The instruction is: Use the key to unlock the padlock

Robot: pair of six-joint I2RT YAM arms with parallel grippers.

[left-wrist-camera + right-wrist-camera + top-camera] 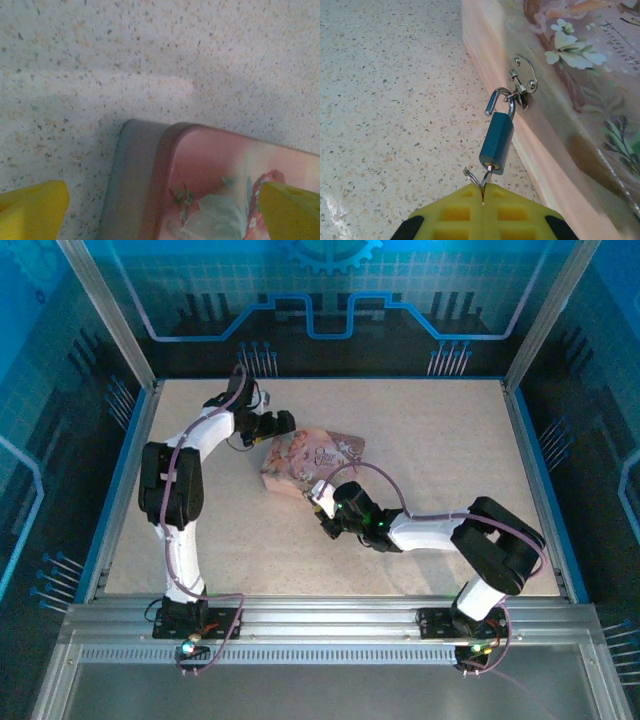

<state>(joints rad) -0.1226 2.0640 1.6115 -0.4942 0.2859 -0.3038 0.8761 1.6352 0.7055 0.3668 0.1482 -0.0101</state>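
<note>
**Operator:** Top view first. Where do the arms stand?

**Guide:** You see the left gripper (278, 426) at the far left end of the pink box (320, 455), which lies on the speckled table (440, 440). The right gripper (320, 500) sits at the box's near long side. From this height you cannot tell how either pair of jaws stands.

**Operator:** Left wrist view?

**Guide:** You see two yellow fingers (30, 207) at the lower corners, spread wide apart. A rounded corner of the pink box lies between them. The right finger sits over the lid, the left over bare table. The jaws hold nothing. You cannot tell whether either finger touches the box.

**Operator:** Right wrist view?

**Guide:** You see the jaws pressed fully together on the key (488, 176), whose blade enters the bottom of the padlock (496, 142). A wire ring (471, 176) projects from the key just left of the fingertips. The padlock body reads blue-green here and tilts, bottom end toward the gripper. Its shackle (500, 95) hooks through the metal hasp (526, 80) on the box's side wall. One shackle leg enters the body; the other ends free beside the body's top corner.
</note>
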